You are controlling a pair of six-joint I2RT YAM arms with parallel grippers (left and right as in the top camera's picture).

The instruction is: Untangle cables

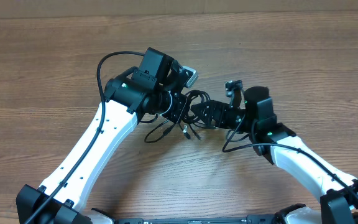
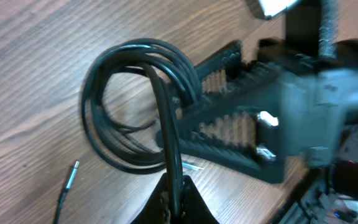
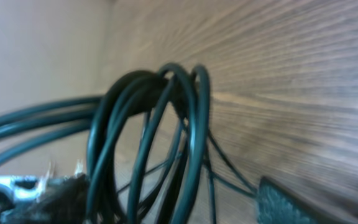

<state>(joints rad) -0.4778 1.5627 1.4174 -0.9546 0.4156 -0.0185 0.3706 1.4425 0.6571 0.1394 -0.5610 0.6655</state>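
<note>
1. Black and thin, the tangled cables hang coiled in a loop above the brown wood-grain table, right between the arms.
2. Left gripper: clenched on strands running out of the coil.
3. Right gripper: ribbed jaws apart, straddling the loop's right side. The strands cross between its fingers, so it looks ready to pinch.

the cables hang bunched above the table between my left gripper, at their left, and my right gripper, at their right, with loose plug ends trailing nearer me.
</note>
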